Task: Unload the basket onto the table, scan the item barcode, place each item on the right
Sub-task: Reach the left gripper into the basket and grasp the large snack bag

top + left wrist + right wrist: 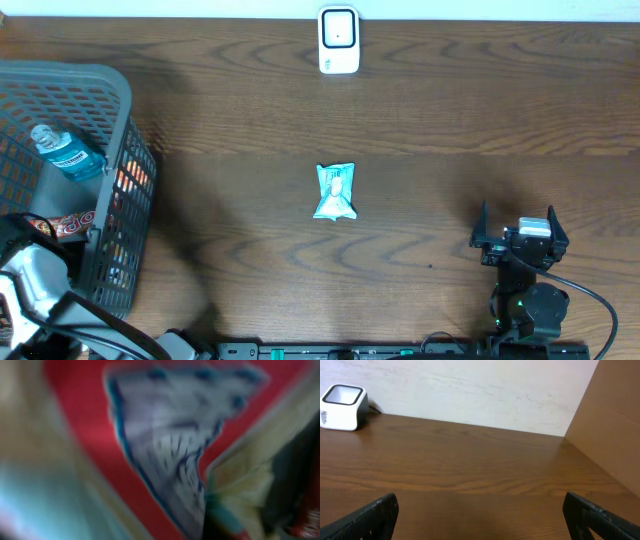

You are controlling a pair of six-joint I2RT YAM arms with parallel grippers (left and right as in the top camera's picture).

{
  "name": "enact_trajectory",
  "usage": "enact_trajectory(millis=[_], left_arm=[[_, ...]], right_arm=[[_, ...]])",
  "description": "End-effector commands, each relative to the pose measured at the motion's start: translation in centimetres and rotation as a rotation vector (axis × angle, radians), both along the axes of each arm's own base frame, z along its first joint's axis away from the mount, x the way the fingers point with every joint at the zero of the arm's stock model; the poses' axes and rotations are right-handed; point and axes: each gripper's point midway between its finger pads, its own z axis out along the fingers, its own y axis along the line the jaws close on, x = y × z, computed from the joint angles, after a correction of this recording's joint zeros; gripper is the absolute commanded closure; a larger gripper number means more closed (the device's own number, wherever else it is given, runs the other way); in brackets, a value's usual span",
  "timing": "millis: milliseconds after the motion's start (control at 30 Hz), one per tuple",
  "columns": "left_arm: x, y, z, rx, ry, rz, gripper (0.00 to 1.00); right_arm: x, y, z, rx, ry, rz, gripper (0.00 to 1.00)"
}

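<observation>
Your left pincer is down in the basket (110,90) against a red wrapper (80,435) — too blurred to tell whether it grips; a skewed pinch could drop it short of the scanner (339,40); right pincer (480,515) waits spread.

Right hand (481,497) low (fingers (370,515) wide apart).

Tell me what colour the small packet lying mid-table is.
The packet is light teal with white patches, seen best in the overhead view.

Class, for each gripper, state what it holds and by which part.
Right gripper: nothing, jaws open. Left gripper: cannot be told; its blurred wrist view shows only a red packet very close.
</observation>
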Motion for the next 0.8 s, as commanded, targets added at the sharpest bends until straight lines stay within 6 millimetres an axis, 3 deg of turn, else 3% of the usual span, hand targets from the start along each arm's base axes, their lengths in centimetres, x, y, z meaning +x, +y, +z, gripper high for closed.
enact_trajectory(millis=[0,233,567,633,767], left_arm=[[-2.1,-2.1,-1.7,-0.078,0.077,-0.005,0.93],[0.8,-3.6,1.0,-0.107,-0.127,-0.044,0.93],[4.0,-6.2,9.2,-0.014,-0.501,-0.155,0.93],[4.2,-7.0,10.9,0.01,-0.565,-0.179,0.93],[3.9,-7.3,12.2,0.061,-0.598,-0.193,0.92]], right_arm=[[-0.1,-0.2,0.0,-0.007,0.002,-0.011,0.01],[-0.1,-0.2,0.0,-0.007,0.002,-0.011,0.01],[-0.1,-0.2,0.0,-0.007,0.002,-0.011,0.01],[-0.1,-0.2,0.0,-0.007,0.002,-0.011,0.01],[-0.1,-0.2,0.0,-0.007,0.002,-0.011,0.01]])
